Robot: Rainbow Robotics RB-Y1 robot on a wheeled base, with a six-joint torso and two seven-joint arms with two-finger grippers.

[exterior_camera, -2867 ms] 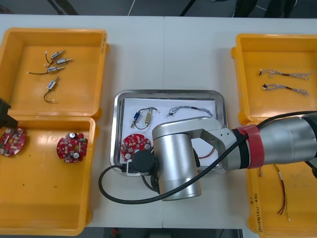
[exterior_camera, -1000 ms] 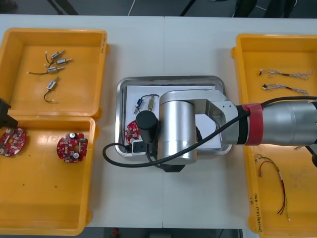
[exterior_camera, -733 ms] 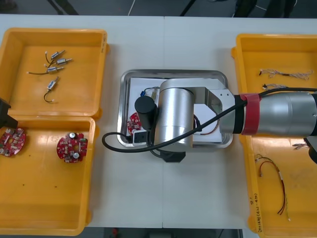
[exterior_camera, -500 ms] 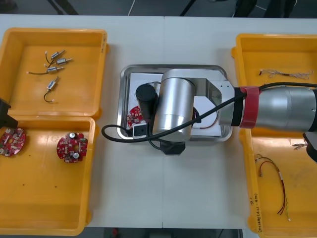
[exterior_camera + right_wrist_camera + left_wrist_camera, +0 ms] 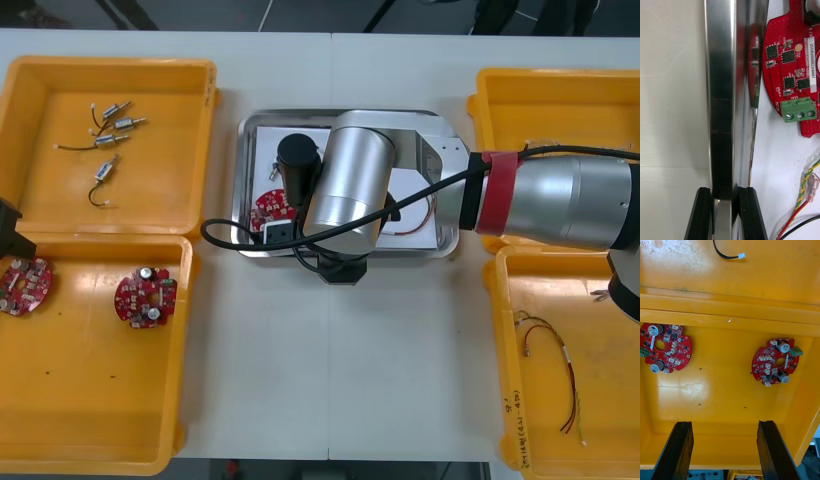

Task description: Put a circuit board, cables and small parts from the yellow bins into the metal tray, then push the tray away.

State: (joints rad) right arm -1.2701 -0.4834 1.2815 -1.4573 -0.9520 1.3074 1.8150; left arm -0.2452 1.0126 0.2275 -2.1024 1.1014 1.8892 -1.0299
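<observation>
Mirror-shiny smooth metal tray (image 5: pixel 243 180); glossy, scuffed plastic of yellow bins (image 5: pixel 160 205); matt table (image 5: pixel 335 350).

The tray (image 5: pixel 245 180) is set between the far left bin (image 5: pixel 160 190) and the far right bin (image 5: pixel 560 110), its near rim clasped by the right gripper (image 5: pixel 725 191). Inside, a circuit board (image 5: pixel 270 208) is laid at the left, a cable (image 5: pixel 415 220) at the right. In the far left bin small metal parts (image 5: pixel 112 125) are kept, in the near left bin (image 5: pixel 90 400) two boards (image 5: pixel 145 297), in the near right bin (image 5: pixel 600 420) another cable (image 5: pixel 560 370).
</observation>
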